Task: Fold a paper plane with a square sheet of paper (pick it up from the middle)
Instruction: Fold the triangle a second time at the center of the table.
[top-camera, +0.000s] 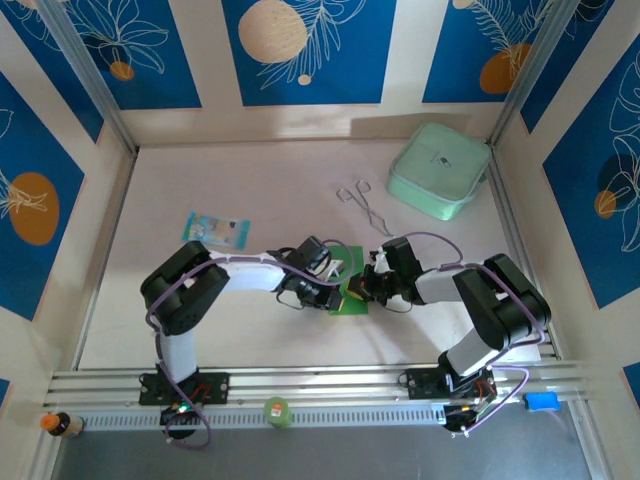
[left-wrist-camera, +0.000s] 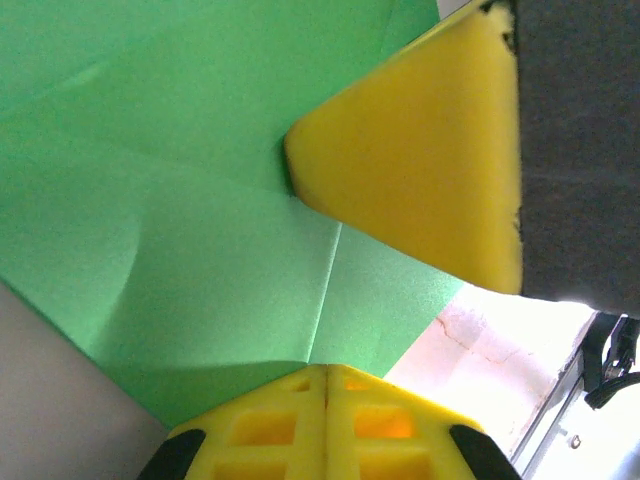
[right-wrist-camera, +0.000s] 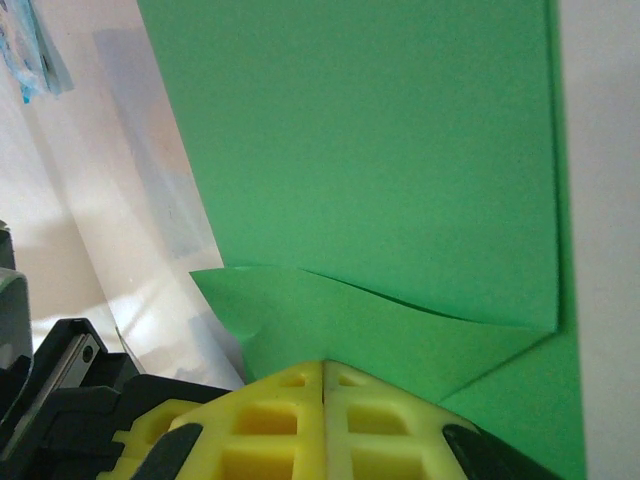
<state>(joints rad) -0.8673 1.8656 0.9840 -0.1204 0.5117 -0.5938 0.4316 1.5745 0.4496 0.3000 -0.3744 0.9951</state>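
Jaws closed against green paper (left-wrist-camera: 150, 200)

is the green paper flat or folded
Partly folded: the green paper has a layer doubled over, with crease lines across it.

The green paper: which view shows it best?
Right wrist: the paper appears large, its folded flap clear. Left wrist shows its creases, partly behind a yellow finger; the top view shows a small patch.

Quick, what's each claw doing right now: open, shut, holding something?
Left gripper: shut, tips on the square sheet of paper; pinched or not, cannot tell.
Right gripper: shut, tips on the same paper.
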